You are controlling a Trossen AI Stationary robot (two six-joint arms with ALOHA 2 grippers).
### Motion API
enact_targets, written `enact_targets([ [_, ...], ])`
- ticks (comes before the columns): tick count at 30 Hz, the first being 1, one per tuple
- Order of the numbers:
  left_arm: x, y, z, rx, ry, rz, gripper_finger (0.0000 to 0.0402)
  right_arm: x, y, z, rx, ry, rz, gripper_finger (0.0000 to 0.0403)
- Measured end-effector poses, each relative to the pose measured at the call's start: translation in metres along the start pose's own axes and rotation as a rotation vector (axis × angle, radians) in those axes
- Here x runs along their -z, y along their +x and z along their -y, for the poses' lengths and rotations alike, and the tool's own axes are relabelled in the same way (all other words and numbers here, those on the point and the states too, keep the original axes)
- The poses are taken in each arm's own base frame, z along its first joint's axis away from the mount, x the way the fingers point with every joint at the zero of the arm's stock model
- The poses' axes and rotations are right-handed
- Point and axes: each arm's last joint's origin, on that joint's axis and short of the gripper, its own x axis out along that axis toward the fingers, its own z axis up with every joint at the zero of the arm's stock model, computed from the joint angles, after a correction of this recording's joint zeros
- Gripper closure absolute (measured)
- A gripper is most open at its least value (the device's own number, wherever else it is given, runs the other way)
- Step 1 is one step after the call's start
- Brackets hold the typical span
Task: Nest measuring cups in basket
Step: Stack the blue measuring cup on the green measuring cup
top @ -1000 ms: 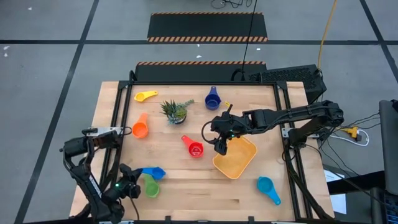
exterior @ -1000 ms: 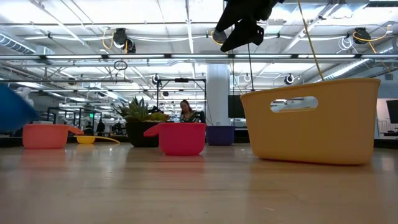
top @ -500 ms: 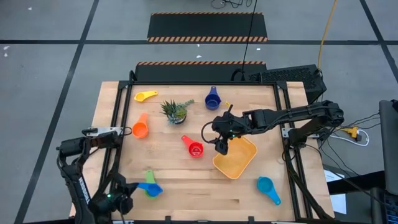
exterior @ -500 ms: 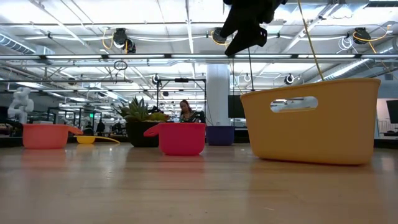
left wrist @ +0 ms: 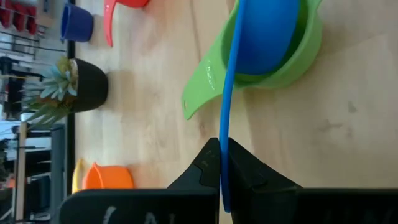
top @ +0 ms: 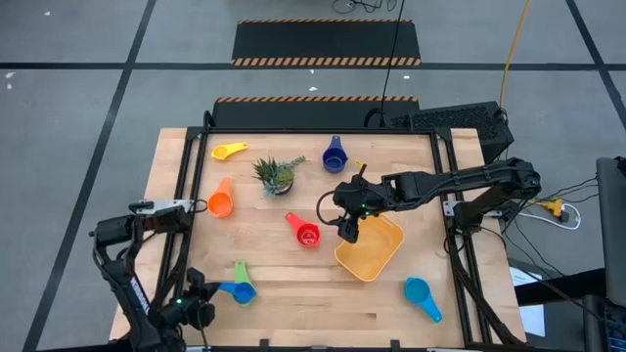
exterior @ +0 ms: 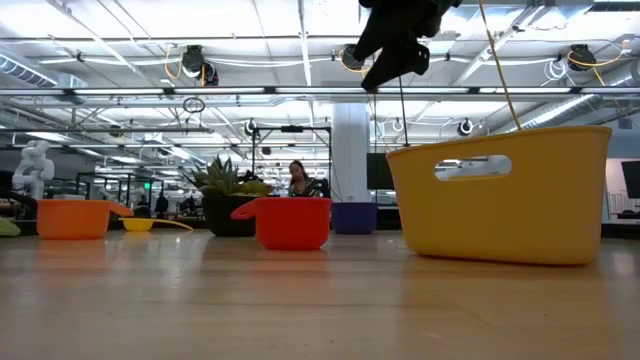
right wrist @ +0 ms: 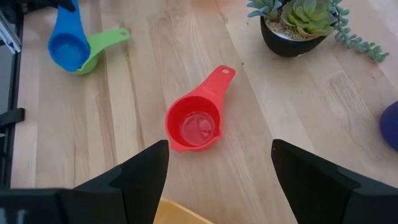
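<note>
Pinching blue cup (left wrist: 264,31) handle, left tool (left wrist: 221,177) closed.

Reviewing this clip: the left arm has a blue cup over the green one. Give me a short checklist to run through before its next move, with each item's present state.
1. Left end effector shut on the blue cup's handle: ok, the fingers pinch the thin blue handle.
2. Blue cup sits inside the green cup: ok, the left wrist view shows its bowl within the green rim.
3. Blue cup fully seated: cannot tell.
4. Basket upright and free to receive cups: ok, no cup shows inside it.
5. Right end effector out of the way: not ok, it hovers open at the basket's edge, to the right of the red cup.
</note>
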Motion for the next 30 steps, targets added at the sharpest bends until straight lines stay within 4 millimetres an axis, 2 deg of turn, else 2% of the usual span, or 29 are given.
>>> enact_targets([
  [7,0.005,0.021,-0.003,-0.076,-0.002,0.039,0.0393,0.000,0.000,0.000,-0.002,0.020,0.002,0.0124],
  [12,0.014,0.046,-0.001,-0.073,-0.001,0.025,0.0342,0.000,0.000,0.000,-0.004,0.020,0.002,0.0124],
  [15,0.016,0.055,0.001,-0.049,0.015,0.019,0.0308,0.000,0.000,0.000,-0.004,0.020,0.001,0.0124],
  [20,0.010,0.054,-0.003,-0.058,0.050,-0.008,0.0252,0.000,0.000,0.000,-0.003,0.017,0.002,0.0124],
  [25,0.004,0.046,-0.016,-0.113,0.078,-0.047,0.0206,-0.002,0.000,-0.001,-0.010,0.016,0.017,0.0124],
  [30,-0.004,0.029,-0.036,-0.162,0.047,-0.063,0.0181,-0.008,0.003,-0.018,-0.084,-0.087,0.129,0.0124],
])
